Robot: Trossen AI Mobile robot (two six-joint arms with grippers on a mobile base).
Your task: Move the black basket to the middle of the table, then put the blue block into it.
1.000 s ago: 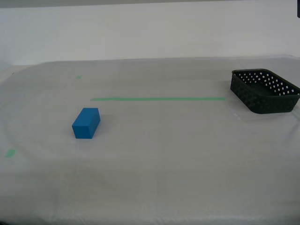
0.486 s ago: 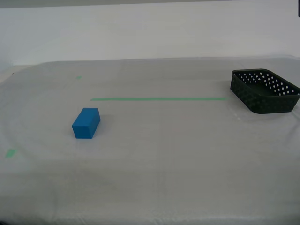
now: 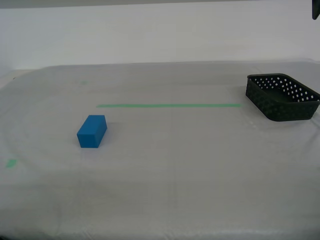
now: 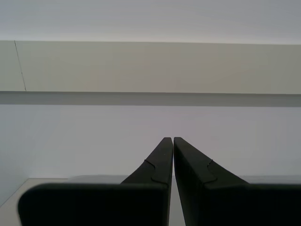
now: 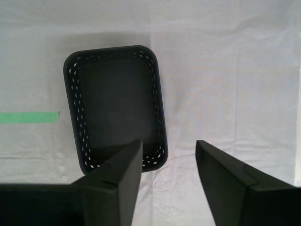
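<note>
The black basket (image 3: 280, 107) stands empty on the table (image 3: 175, 170) at the exterior view's right edge. The first wrist view looks straight down on the basket (image 5: 117, 103). My first gripper (image 5: 167, 143) hangs open high above it, over one short end, with nothing between its fingers. The blue block (image 3: 91, 131) lies on the cloth at the exterior view's left, far from the basket. My second gripper (image 4: 171, 139) is shut on nothing and points at a pale wall, away from both things.
A long green tape line (image 3: 167, 105) runs across the table between block and basket; its end (image 5: 28, 117) shows beside the basket. A small green tape bit (image 3: 10, 163) lies at the exterior view's left. A dark arm part (image 3: 316, 10) shows in that view's upper right corner.
The dark arm part in the exterior view's upper right corner has come a little further into the picture. The block and the basket have not moved.
</note>
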